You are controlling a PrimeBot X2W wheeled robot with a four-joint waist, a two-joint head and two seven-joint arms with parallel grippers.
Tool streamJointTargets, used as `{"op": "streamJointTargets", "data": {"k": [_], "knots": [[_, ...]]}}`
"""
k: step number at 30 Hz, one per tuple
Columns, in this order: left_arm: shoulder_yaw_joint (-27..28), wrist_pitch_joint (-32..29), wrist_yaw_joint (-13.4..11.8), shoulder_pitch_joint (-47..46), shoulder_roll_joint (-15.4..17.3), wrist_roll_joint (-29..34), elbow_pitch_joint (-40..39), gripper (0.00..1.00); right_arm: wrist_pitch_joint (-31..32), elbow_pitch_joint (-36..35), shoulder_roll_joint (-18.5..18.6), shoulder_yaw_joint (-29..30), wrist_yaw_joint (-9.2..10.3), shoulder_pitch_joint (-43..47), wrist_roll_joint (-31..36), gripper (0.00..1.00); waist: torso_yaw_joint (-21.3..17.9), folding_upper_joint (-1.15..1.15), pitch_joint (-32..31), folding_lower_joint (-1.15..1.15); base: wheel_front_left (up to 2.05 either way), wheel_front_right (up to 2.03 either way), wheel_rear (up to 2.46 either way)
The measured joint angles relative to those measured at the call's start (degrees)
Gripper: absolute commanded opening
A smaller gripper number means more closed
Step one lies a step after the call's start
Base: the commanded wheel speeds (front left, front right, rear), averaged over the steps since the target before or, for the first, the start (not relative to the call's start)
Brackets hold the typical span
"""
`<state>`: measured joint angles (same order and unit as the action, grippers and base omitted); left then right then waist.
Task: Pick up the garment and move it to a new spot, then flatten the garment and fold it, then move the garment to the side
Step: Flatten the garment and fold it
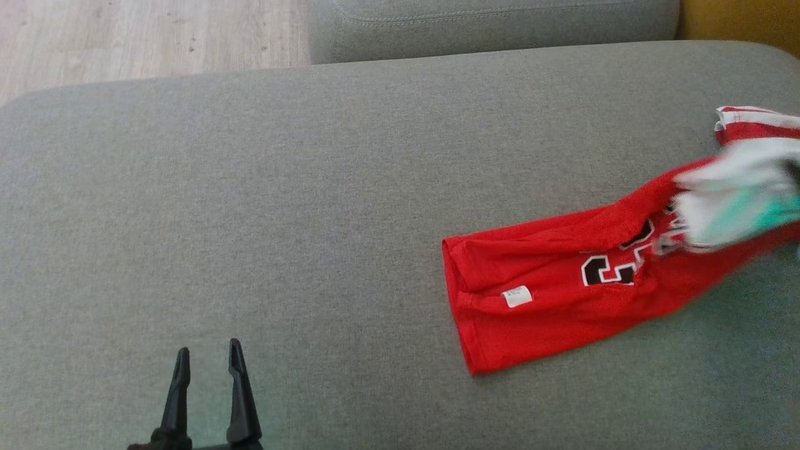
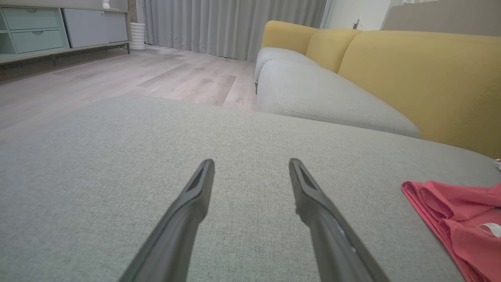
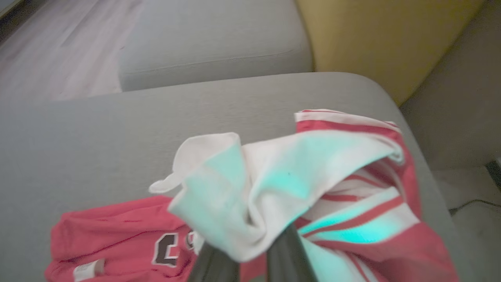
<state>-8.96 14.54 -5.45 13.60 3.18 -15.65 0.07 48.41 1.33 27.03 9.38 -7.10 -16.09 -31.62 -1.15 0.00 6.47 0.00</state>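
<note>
The right fingers (image 3: 287, 254) were clenched on a bunched white-and-red edge of the garment (image 3: 117, 231), with the cloth gathered over their tips and raised a little off the grey sofa cushion (image 3: 117, 137). The left fingers (image 1: 238, 387) stood spread apart with nothing between them, low over bare cushion and well apart from the garment. In the head view the red garment lay on the cushion's right side. Its hem end lay flat toward the middle, with a white label (image 1: 517, 296) and a black number (image 1: 606, 272) facing up, and its far end was blurred near the right edge. A yellow backrest (image 2: 422, 78) stood behind the cushion, with wooden floor (image 2: 156, 74) off to the left.
</note>
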Motion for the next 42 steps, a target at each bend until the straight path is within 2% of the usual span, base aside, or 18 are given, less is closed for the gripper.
{"op": "streamJointTargets", "data": {"k": [4,8,13,18,25,34,42], "knots": [[-0.25,0.00,0.51,-0.11,0.00,0.01,0.89,1.00,1.14,-4.61,-3.43,-10.55,0.00,-1.13,-3.02,0.00,0.16,0.00,0.13,0.00,0.00,0.00,0.00],[-0.71,0.00,0.99,-0.24,0.00,0.02,1.78,1.00,3.13,-5.37,-5.60,-19.67,0.00,-0.66,-4.37,0.00,1.13,0.00,0.10,0.00,0.00,0.00,0.00],[-1.08,0.00,1.35,-0.31,0.00,0.03,2.61,1.00,4.47,-5.05,-6.60,-27.09,0.00,4.33,-5.64,0.00,3.00,0.00,-0.35,0.00,0.00,0.00,0.00],[-1.07,0.00,1.34,-0.24,0.01,0.07,2.93,1.00,4.20,-4.74,-6.84,-27.88,0.00,7.05,-5.77,0.00,3.79,0.00,-1.07,0.00,0.00,0.00,0.00],[-1.07,0.00,1.33,-0.14,0.01,0.05,3.14,1.00,4.55,-5.83,-6.52,-29.71,0.00,6.93,-5.68,0.00,2.98,0.00,-1.40,0.00,0.00,0.00,0.00],[-1.67,0.00,0.91,-0.13,0.01,0.00,3.35,1.00,5.05,-7.40,-2.77,-28.09,0.01,5.37,-5.15,0.00,1.74,0.00,-1.48,0.00,0.00,0.00,0.00],[-2.46,0.00,0.91,-0.32,0.01,-0.44,3.45,1.00,5.04,-5.42,-4.57,-33.21,0.00,3.19,-3.12,0.00,1.52,0.00,-0.67,0.00,0.00,0.00,0.00]]}}
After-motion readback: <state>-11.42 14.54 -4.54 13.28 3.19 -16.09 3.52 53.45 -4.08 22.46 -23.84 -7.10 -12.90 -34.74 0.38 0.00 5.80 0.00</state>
